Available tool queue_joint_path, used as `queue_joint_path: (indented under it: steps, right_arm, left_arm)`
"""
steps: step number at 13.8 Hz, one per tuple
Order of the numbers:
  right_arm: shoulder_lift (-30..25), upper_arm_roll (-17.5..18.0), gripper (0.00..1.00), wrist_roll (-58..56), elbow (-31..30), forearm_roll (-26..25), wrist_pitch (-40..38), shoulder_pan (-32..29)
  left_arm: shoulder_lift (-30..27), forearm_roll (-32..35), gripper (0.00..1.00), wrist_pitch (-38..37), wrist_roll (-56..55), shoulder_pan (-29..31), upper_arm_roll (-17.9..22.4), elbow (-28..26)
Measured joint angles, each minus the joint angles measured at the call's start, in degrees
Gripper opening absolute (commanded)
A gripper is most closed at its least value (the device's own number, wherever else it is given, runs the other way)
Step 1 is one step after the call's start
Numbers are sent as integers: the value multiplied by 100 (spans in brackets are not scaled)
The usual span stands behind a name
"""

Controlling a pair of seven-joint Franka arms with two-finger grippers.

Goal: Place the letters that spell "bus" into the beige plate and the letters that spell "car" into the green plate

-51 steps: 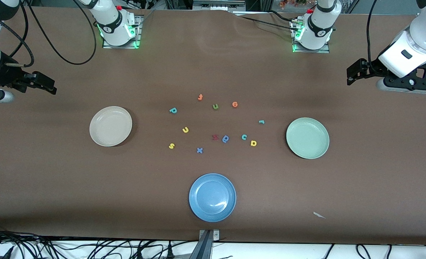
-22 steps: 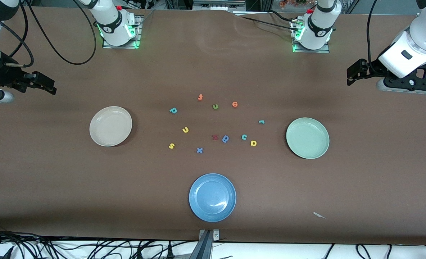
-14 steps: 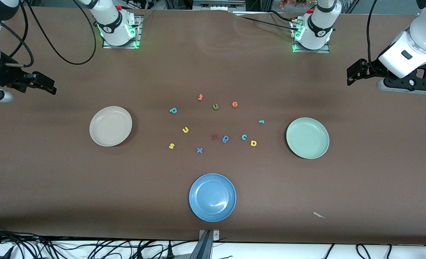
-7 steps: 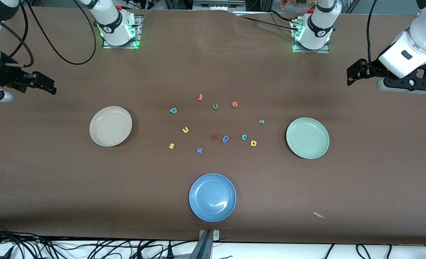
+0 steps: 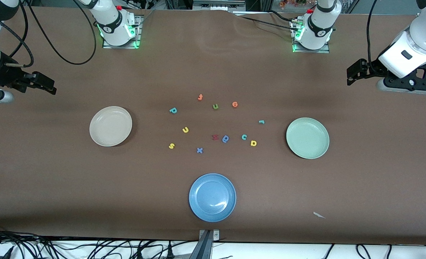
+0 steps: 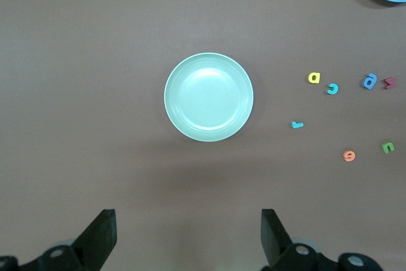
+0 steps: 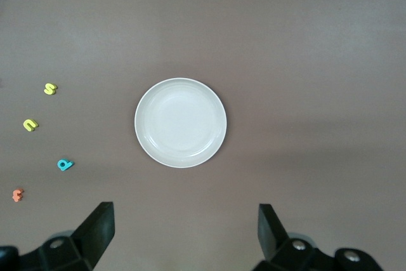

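The beige plate (image 5: 110,126) lies toward the right arm's end and the green plate (image 5: 307,138) toward the left arm's end, both with nothing in them. Between them lie the teal b (image 5: 173,110), yellow u (image 5: 185,130), yellow s (image 5: 171,145), teal c (image 5: 244,137), yellow a (image 5: 253,143) and teal r (image 5: 261,122). My right gripper (image 5: 53,87) (image 7: 184,214) hangs open over bare table, high beside the beige plate (image 7: 181,122). My left gripper (image 5: 349,76) (image 6: 188,220) hangs open over bare table beside the green plate (image 6: 209,97). Neither holds anything.
A blue plate (image 5: 212,197) sits nearest the front camera. Other letters lie among the task's: orange t (image 5: 200,97), green u (image 5: 215,106), orange e (image 5: 235,104), a red letter (image 5: 215,137), darker blue b (image 5: 226,139), blue x (image 5: 199,150). A paper scrap (image 5: 319,215) lies near the front edge.
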Motion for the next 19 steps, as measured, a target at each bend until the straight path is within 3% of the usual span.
queue_joint_path:
  steps: [19]
  right_arm:
    - [33,0,100,-4,16,0,86,0]
  left_arm:
    - [0,0,100,-76,0,0,0,0]
